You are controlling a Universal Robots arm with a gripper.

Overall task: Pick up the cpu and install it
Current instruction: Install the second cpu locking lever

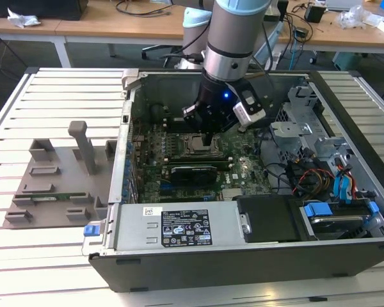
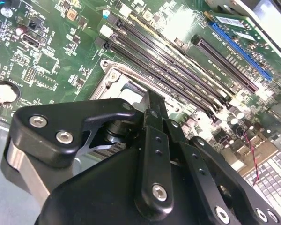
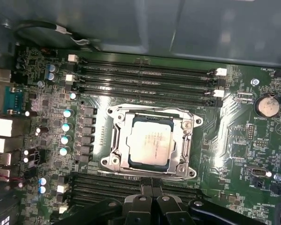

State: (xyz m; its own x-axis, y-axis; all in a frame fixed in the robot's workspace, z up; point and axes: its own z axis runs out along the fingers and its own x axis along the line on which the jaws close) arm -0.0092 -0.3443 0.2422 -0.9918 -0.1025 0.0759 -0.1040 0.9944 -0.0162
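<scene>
PC case (image 1: 179,265) lies open on slatted table (image 1: 51,83), w/ green motherboard (image 1: 243,169) on its floor. Inside, at exterior view's right: metal drive cage (image 1: 294,128), blue-tabbed bays (image 1: 320,211), red/orange cable bundle (image 1: 307,179). PSU w/ label (image 1: 179,233) sits along near wall. Long black expansion card (image 1: 192,171) is slotted near side of socket. Grey fixture tray (image 1: 57,185) on table, exterior view's left of case; 1 upright post (image 1: 83,147) on it.

Cpu (image 3: 151,141) sits flat inside socket frame (image 3: 152,143) on motherboard, silver top up, frame's metal edges around it on all 4 sides. RAM slots (image 3: 145,77) run on both sides of socket; coin cell (image 3: 265,106) is beside them.

Gripper (image 3: 151,193) hangs over socket edge in 1st wrist view, fingertips pressed together, nothing between them. Not touching cpu; tips are just beside frame's edge, can't tell if in contact w/ it. In 2nd wrist view black fingers (image 2: 154,140) look closed too, socket partly hidden behind them. In exterior view gripper (image 1: 208,137) is low inside case above socket.
</scene>
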